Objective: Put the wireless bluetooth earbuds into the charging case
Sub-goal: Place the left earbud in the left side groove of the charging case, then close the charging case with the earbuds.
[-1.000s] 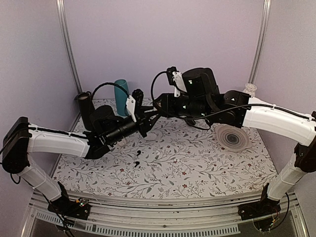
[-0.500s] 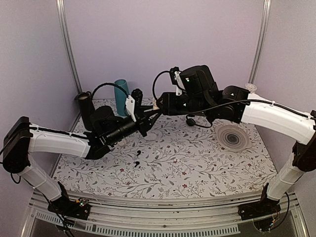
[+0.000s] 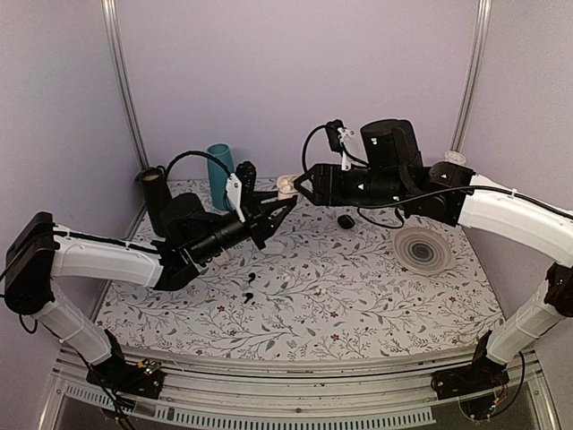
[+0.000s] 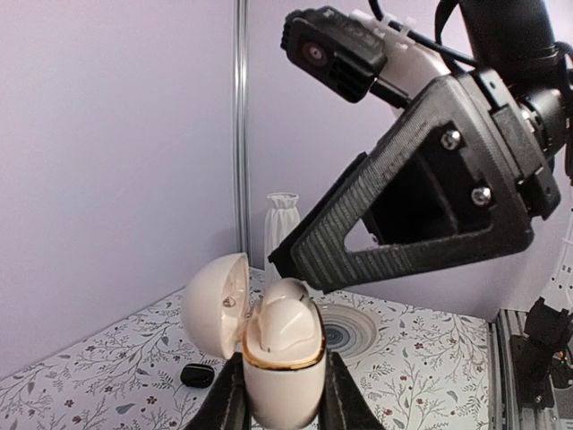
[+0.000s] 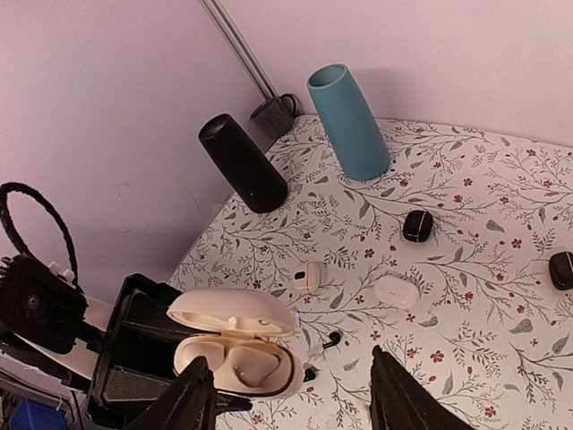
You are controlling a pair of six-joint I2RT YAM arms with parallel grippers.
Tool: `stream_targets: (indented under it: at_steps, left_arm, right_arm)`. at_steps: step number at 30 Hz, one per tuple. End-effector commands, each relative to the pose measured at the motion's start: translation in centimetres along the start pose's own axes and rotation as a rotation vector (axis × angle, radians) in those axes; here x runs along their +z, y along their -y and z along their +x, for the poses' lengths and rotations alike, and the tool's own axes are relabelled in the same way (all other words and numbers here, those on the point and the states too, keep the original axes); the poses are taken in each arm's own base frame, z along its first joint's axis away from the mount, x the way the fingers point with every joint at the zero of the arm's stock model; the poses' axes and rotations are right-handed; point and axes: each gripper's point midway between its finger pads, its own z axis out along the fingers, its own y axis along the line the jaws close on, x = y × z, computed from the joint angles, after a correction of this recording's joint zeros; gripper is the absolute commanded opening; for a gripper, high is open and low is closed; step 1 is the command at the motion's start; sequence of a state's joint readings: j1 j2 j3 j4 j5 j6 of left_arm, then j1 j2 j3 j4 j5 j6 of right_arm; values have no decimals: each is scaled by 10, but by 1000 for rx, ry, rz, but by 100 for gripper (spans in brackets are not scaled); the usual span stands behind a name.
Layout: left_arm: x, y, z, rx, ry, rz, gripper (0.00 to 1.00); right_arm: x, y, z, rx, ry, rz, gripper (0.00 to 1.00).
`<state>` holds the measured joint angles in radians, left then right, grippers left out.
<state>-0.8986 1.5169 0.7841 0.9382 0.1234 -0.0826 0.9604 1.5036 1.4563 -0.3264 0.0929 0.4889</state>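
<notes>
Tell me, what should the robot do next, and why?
Probably lower the right gripper, whose jaws stand open and empty, to the small dark earbud-like piece on the table: the left gripper holds the charging case up, lid open.

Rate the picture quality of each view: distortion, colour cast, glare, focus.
Top external: wide-angle bend, the frame post bows and the table curves along its near edge; light is even. Left wrist: the charging case is sharp, soft sheen on its lid, no blown glare. Right wrist: pink cast on the wall, the table crisp, shadows faint.
</notes>
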Motion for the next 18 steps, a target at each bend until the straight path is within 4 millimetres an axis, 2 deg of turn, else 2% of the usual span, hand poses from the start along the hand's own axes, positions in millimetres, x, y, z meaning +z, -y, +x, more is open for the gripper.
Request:
stream_targets:
  at_steps: [1,9,18]
  left_arm:
    - [-7,5,-19,3,55,25,0]
    - [-12,13,-22,3,59,68,0]
    - [-24,38,-33,5,82,211,0]
  right_arm:
    - [-19,-12,-23,31,66,-145,60]
    - [-20,-8,-21,29,59,-175,62]
    - [-31,2,-32,46,66,-308,62]
